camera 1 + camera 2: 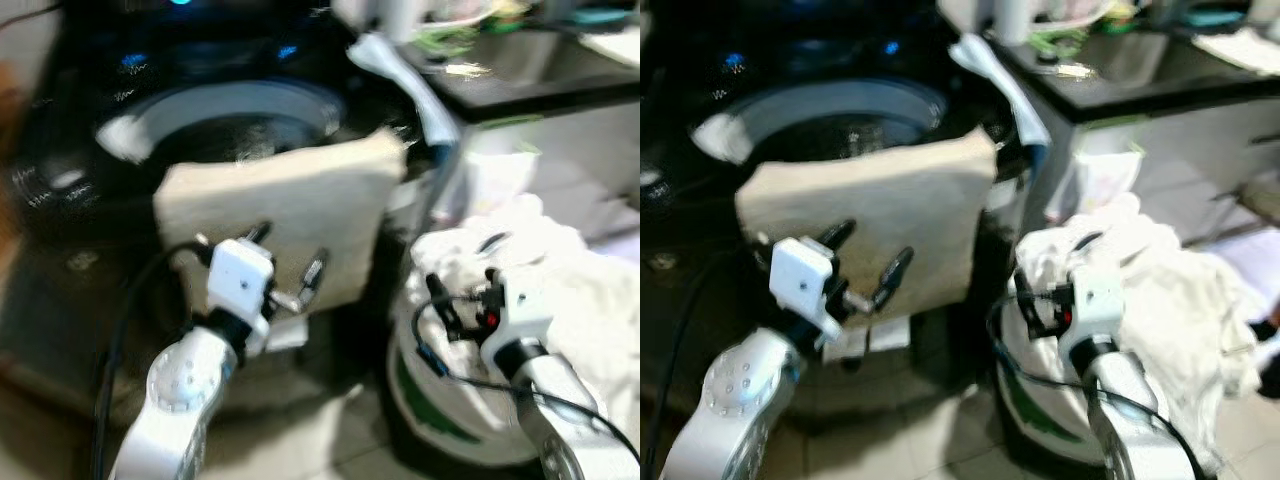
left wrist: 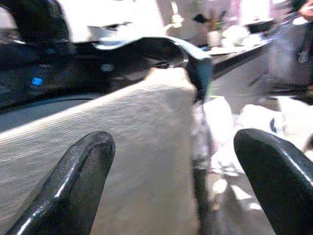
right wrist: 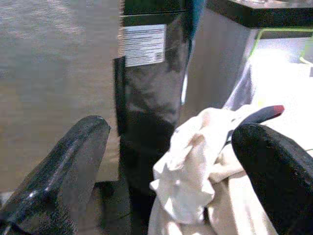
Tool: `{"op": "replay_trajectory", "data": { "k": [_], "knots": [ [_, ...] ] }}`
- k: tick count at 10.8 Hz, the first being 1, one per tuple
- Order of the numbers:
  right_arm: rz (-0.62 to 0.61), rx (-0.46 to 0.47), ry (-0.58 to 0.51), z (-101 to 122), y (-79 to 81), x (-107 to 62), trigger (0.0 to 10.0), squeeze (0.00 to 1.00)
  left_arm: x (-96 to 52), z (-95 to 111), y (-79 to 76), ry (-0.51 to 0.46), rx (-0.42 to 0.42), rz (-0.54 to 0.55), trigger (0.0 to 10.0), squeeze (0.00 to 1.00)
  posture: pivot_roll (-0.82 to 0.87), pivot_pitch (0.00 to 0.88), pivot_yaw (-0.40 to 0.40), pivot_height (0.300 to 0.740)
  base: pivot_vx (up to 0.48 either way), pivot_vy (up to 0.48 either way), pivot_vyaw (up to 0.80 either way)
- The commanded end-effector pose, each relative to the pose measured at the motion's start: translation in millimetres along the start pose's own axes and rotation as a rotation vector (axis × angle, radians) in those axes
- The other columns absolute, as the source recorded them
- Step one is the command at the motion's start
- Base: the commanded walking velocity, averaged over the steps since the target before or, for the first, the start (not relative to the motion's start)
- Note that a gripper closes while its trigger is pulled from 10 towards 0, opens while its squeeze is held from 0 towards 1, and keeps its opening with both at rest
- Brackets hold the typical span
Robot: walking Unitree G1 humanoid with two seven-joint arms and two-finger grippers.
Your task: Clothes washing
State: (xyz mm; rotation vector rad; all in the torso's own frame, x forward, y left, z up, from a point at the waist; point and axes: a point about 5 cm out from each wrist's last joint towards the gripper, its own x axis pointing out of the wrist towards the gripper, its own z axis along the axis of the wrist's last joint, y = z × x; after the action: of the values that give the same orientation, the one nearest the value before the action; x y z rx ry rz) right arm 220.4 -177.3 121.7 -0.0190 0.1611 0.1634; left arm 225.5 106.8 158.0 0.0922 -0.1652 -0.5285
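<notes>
A beige towel (image 1: 285,215) hangs over the front rim of the top-loading washing machine (image 1: 225,115), probably parked there halfway into the drum. The left gripper (image 1: 290,265) sits just before it, fingers wide and empty. The right gripper (image 1: 445,300), fingers also wide, hovers at the white clothes (image 1: 545,260) heaped in the laundry basket (image 1: 435,400). The right wrist view adds a label (image 3: 143,45) on the machine's front.

Dark countertop (image 1: 540,95) w/ blurred clutter, cabinet front (image 1: 1170,160) below
</notes>
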Motion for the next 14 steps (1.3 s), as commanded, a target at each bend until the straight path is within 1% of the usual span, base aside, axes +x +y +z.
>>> {"op": "replay_trajectory", "data": {
  "k": [1,2,3,4,5,6,7,8,9,10,11,14],
  "knots": [
    [0.025,0.004,-0.04,8.5,3.5,0.2,10.0,0.0,-3.9,4.9,0.2,-0.016,-0.005,-0.023,10.0,0.0,-0.05,0.0,0.029,0.719,0.458,0.0,0.0],
    [0.032,0.007,-0.042,8.7,3.7,0.2,10.0,0.0,-18.0,6.4,-6.1,-0.007,-0.031,-0.118,10.0,0.0,-0.05,0.0,0.024,0.719,0.458,0.0,0.0],
    [0.052,0.01,-0.053,10.9,5.3,-0.1,10.0,0.0,-24.5,8.4,-7.6,0.002,-0.035,-0.153,10.0,0.0,-0.04,0.0,0.019,0.719,0.458,0.0,0.0],
    [0.081,0.021,-0.081,15.6,8.1,-0.8,10.0,0.0,-27.7,11.7,-8.2,-0.003,-0.045,-0.17,10.0,0.0,-0.04,0.0,0.016,0.719,0.439,0.0,0.0],
    [0.175,0.046,-0.169,32.9,17.1,-6.2,10.0,0.0,-36.1,26.8,-10.5,-0.029,-0.113,-0.213,10.0,0.0,-0.04,0.0,0.012,0.719,0.405,0.0,0.0],
    [0.2,0.045,-0.157,31.1,18.1,-8.9,10.0,0.0,-41.9,31.3,-9.5,-0.026,-0.114,-0.212,10.0,0.0,-0.04,0.0,0.006,0.719,0.0,0.0,0.0],
    [0.177,0.028,-0.13,25.0,15.4,-7.8,10.0,0.0,-39.2,23.7,0.4,-0.012,-0.057,-0.146,10.0,0.0,-0.03,0.0,0.001,0.719,0.0,0.0,0.0],
    [0.155,0.014,-0.097,19.9,14.6,-5.4,10.0,0.0,-36.4,10.1,9.2,0.033,-0.013,-0.07,10.0,0.0,-0.03,0.0,0.002,0.719,0.0,0.0,0.0],
    [0.16,0.016,-0.094,20.0,16.3,-5.2,10.0,0.0,-40.9,6.1,5.9,0.054,-0.034,-0.108,10.0,0.0,-0.04,0.0,0.001,0.719,0.0,0.0,0.0],
    [0.17,0.02,-0.095,20.9,17.3,-6.2,10.0,0.0,-43.8,9.8,1.8,0.06,-0.053,-0.133,10.0,0.0,-0.03,0.0,-0.002,0.719,0.0,0.0,0.0],
    [0.168,0.019,-0.093,20.0,16.5,-6.2,10.0,0.0,-42.8,11.8,0.7,0.04,-0.028,-0.147,10.0,0.0,-0.03,0.0,-0.002,0.719,0.0,0.0,0.0],
    [0.14,0.015,-0.086,19.6,14.2,-3.8,10.0,0.0,-38.8,9.0,-3.8,0.039,-0.02,-0.156,10.0,0.0,-0.03,0.0,0.002,0.719,0.0,-0.447,0.0]
  ]
}}
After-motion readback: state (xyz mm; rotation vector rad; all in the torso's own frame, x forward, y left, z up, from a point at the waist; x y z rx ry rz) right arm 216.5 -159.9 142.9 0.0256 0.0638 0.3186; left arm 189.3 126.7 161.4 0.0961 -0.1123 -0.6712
